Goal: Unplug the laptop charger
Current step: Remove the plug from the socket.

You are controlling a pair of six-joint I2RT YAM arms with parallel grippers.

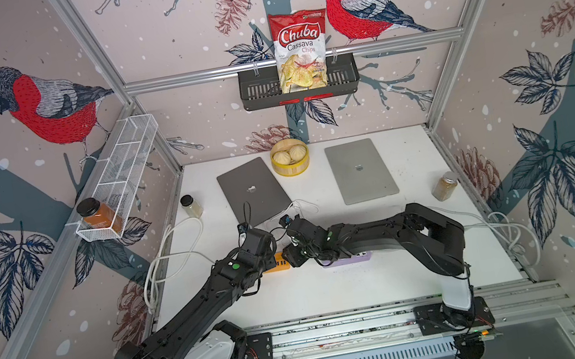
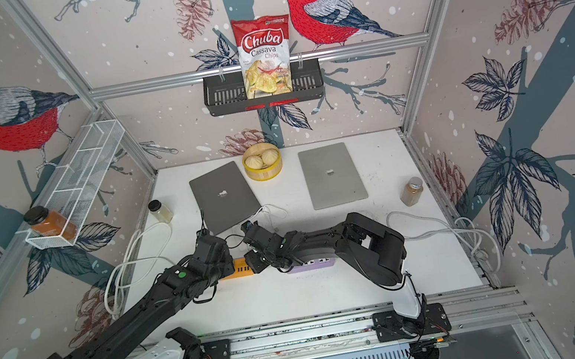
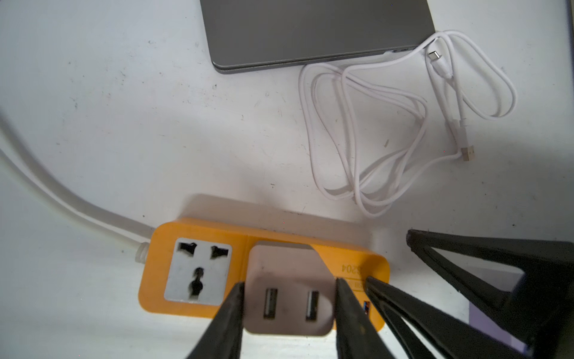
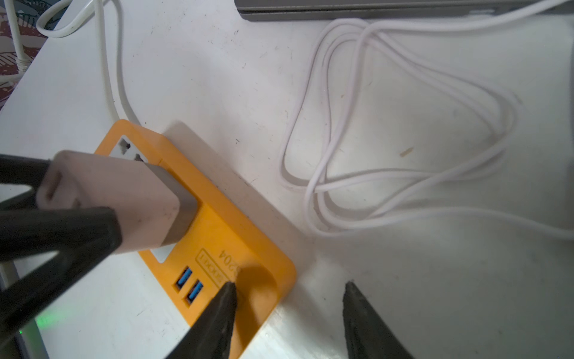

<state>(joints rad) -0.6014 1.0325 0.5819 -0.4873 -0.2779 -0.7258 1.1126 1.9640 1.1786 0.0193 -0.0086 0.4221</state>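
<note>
The white table (image 1: 334,290) fills the lower middle of both top views, with the left arm (image 1: 190,313) reaching in from the lower left and the right arm (image 1: 435,235) folding in from the lower right, so that their wrists meet near the centre. Above them lie a closed dark grey laptop (image 1: 252,190) left of centre and a closed silver laptop (image 1: 360,170) right of centre. An orange power strip (image 3: 161,248) lies flat along the lower part of the left wrist view, and the laptop charger (image 3: 289,270), a white block with two ports in its upper face, is seated in the socket at the strip's middle. The left gripper (image 3: 289,286) is clamped on that block, one black finger pressed to each side. The right gripper (image 4: 289,284) stands with its jaws apart at the strip's end: one fingertip (image 4: 228,289) seems to rest on the orange top beside the blue ports, and the other hangs over bare table. A thin white cable (image 3: 366,124) lies in loose loops at centre right in the left wrist view, between the strip and the dark laptop's edge.
</note>
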